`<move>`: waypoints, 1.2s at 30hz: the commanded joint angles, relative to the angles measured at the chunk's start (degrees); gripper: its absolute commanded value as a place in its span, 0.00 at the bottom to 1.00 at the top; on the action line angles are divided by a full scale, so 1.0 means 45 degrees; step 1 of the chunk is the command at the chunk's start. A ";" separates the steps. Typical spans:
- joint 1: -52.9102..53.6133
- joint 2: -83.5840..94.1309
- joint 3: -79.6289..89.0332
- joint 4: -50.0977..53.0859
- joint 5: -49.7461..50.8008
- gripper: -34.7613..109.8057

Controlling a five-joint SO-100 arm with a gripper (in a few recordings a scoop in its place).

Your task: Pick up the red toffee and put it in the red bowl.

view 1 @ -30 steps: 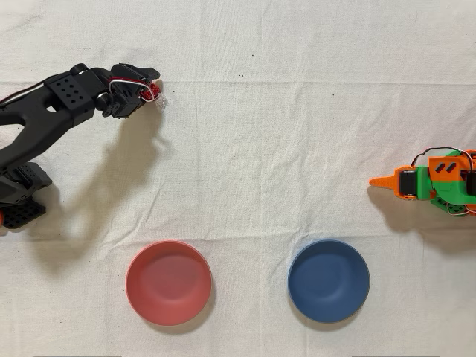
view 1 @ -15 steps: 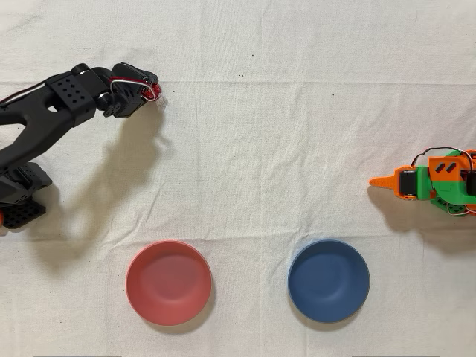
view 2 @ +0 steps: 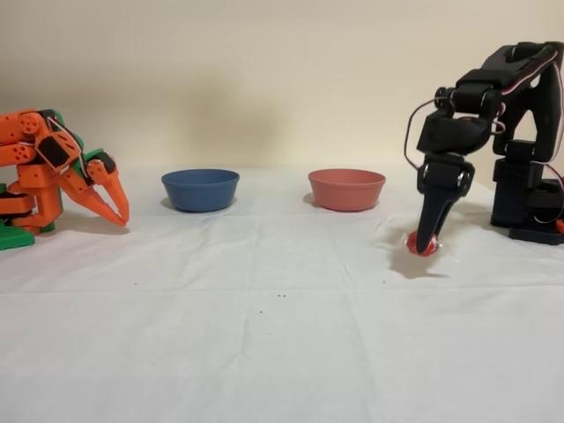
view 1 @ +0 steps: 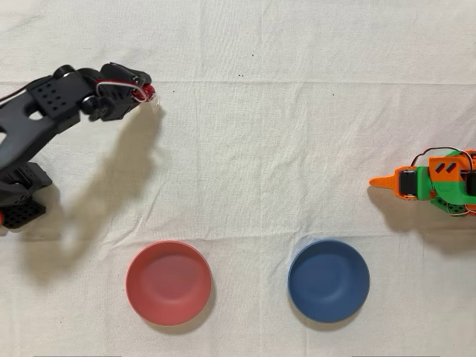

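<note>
Cloth: white, creased, it covers the table from the near edge to the back wall in the fixed view.
Toffee: the red toffee is the nearest thing in the fixed view, to the right of the red bowl and nearer the camera, low at the cloth; whether it touches the cloth I cannot tell.
Pincer: the black arm's pincer points down, its jaws clamped on the toffee; in the overhead view the pincer is up and left of the red bowl with a red glint at its tip.
Red bowl: the red bowl stands farther back, upright, well apart from the toffee; seen from overhead the red bowl has nothing in it.
Blue bowl: the blue bowl stands left of the red bowl in the fixed view, level with it.
Orange arm: idle, the orange arm is beyond the blue bowl, at the left edge.
</note>
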 commanded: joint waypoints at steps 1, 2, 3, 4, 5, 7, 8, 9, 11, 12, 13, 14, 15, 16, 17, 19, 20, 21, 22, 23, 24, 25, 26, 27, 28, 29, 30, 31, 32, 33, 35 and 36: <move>0.0332 0.2715 0.0430 0.0801 -0.0508 0.29; 0.0508 0.3105 0.0625 0.0957 -0.0664 0.29; 0.0703 0.3516 0.0801 0.1133 -0.0820 0.29; 0.0918 0.3906 0.0938 0.1309 -0.0977 0.29; 0.1172 0.4258 0.1074 0.1484 -0.1152 0.29; 0.1797 0.4883 0.1211 0.1797 -0.1445 0.29; 0.2129 0.5176 0.1289 0.1953 -0.1621 0.29; 0.2480 0.5488 0.1348 0.2090 -0.1816 0.29; 0.3203 0.5996 0.1504 0.2285 -0.2207 0.29; 0.3555 0.6230 0.1543 0.2383 -0.2441 0.29; 0.3887 0.6445 0.1563 0.2480 -0.2695 0.29; 0.4199 0.6582 0.1543 0.2578 -0.2930 0.29; 0.4492 0.6680 0.1504 0.2656 -0.3125 0.29; 0.4746 0.6797 0.1465 0.2734 -0.3281 0.29; 0.5000 0.6934 0.1465 0.2793 -0.3437 0.30; 0.5469 0.7148 0.1465 0.2910 -0.3672 0.30; 0.5742 0.7227 0.1465 0.2969 -0.3789 0.30; 0.6035 0.7305 0.1465 0.2969 -0.3926 0.30; 0.6348 0.7383 0.1445 0.2969 -0.4062 0.30; 0.6699 0.7441 0.1426 0.2969 -0.4180 0.30; 0.7051 0.7461 0.1406 0.2930 -0.4336 0.30; 0.7422 0.7480 0.1406 0.2871 -0.4492 0.30; 0.7793 0.7480 0.1406 0.2812 -0.4668 0.30; 0.8164 0.7480 0.1406 0.2715 -0.4844 0.30; 0.8535 0.7461 0.1426 0.2617 -0.4980 0.30; 0.8867 0.7422 0.1445 0.2520 -0.5117 0.30; 0.9199 0.7344 0.1465 0.2402 -0.5254 0.30; 0.9531 0.7266 0.1484 0.2266 -0.5352 0.30; 0.9863 0.7168 0.1484 0.2129 -0.5430 0.30; 1.0195 0.7051 0.1484 0.1973 -0.5508 0.30; 1.0859 0.6719 0.1445 0.1660 -0.5625 0.30; 1.1191 0.6523 0.1406 0.1504 -0.5684 0.30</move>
